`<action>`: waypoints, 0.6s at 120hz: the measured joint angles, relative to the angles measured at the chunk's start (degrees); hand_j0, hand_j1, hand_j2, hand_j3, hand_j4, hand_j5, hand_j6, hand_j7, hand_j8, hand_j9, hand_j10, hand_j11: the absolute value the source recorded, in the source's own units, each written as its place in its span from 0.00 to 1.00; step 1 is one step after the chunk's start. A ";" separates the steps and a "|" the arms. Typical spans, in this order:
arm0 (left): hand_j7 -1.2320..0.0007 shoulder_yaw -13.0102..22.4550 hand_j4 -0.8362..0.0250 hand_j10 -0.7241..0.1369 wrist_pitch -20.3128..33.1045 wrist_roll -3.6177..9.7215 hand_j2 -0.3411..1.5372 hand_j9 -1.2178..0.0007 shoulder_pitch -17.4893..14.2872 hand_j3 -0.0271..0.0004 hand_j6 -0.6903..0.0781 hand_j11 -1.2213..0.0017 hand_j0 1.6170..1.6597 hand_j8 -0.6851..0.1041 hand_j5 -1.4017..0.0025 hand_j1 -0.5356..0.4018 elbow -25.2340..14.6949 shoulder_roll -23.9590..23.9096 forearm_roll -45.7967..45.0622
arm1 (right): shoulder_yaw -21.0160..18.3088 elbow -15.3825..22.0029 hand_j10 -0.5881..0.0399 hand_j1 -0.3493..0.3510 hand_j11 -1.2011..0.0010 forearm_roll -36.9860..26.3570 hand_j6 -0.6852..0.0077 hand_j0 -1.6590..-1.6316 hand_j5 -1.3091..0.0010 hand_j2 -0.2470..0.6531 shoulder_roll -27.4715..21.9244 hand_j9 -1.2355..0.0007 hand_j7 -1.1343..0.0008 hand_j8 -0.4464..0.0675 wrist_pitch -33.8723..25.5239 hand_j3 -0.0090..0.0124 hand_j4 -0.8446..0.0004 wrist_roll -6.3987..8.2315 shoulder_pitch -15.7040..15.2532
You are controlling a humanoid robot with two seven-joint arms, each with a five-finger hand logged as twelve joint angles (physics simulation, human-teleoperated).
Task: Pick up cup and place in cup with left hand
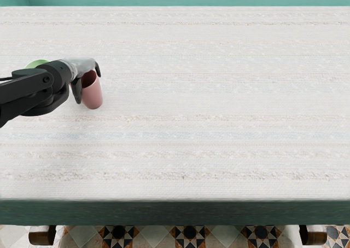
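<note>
My left hand [86, 76] is at the upper left of the table in the head view, right over the rim of a pink cup [94, 97]. The cup's mouth leans toward the upper left of the picture, and the hand covers part of its rim. Whether the hand grips the cup cannot be told. Behind the left forearm, a light green object [36, 64] shows only its upper edge; the arm hides the rest, so its full shape is not visible.
The left arm reaches in from the picture's left edge, low across the green object. A white striped cloth covers the table [208, 111], whose dark green front edge [175, 212] runs along the bottom, above a patterned tile floor.
</note>
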 joint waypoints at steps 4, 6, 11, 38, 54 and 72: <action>0.59 -0.02 0.53 0.40 -0.02 0.00 0.27 0.58 0.00 0.99 0.40 0.58 0.94 0.41 0.63 0.48 0.00 -0.01 -0.04 | 0.00 0.00 0.90 0.04 0.97 0.00 0.95 0.04 0.98 0.27 0.00 0.97 0.97 0.82 0.00 0.42 0.97 0.00 -0.01; 0.58 -0.03 0.52 0.39 -0.03 0.00 0.27 0.58 0.00 0.99 0.41 0.58 0.94 0.41 0.63 0.48 0.00 0.00 -0.06 | 0.00 0.00 0.90 0.04 0.97 0.00 0.95 0.04 0.98 0.27 0.00 0.97 0.97 0.82 0.00 0.42 0.97 0.00 -0.01; 0.57 -0.04 0.52 0.39 -0.05 0.01 0.27 0.57 -0.06 0.99 0.43 0.57 0.93 0.42 0.62 0.49 -0.03 0.00 -0.13 | -0.01 0.00 0.90 0.04 0.97 0.00 0.95 0.04 0.98 0.27 0.00 0.97 0.97 0.82 0.01 0.42 0.97 0.00 -0.02; 0.55 -0.10 0.48 0.35 -0.19 0.09 0.23 0.54 -0.88 0.99 0.42 0.54 0.91 0.37 0.60 0.52 -0.37 0.04 -0.45 | 0.05 0.00 0.90 0.04 0.97 0.00 0.95 0.04 0.98 0.27 0.00 0.97 0.97 0.82 0.01 0.42 0.97 0.02 0.02; 0.54 -0.24 0.47 0.35 -0.42 0.29 0.24 0.53 -1.65 0.99 0.43 0.54 0.91 0.39 0.60 0.51 -0.47 0.16 -0.61 | 0.06 -0.01 0.90 0.04 0.97 0.00 0.95 0.04 0.98 0.27 0.00 0.97 0.97 0.82 0.00 0.42 0.97 0.06 0.09; 0.54 -0.58 0.47 0.35 -0.44 0.58 0.25 0.53 -2.65 0.99 0.45 0.53 0.90 0.41 0.60 0.49 -2.13 2.31 -1.27 | 0.06 0.01 0.90 0.04 0.97 0.00 0.95 0.04 0.98 0.27 0.00 0.97 0.97 0.82 0.00 0.42 0.97 0.07 0.17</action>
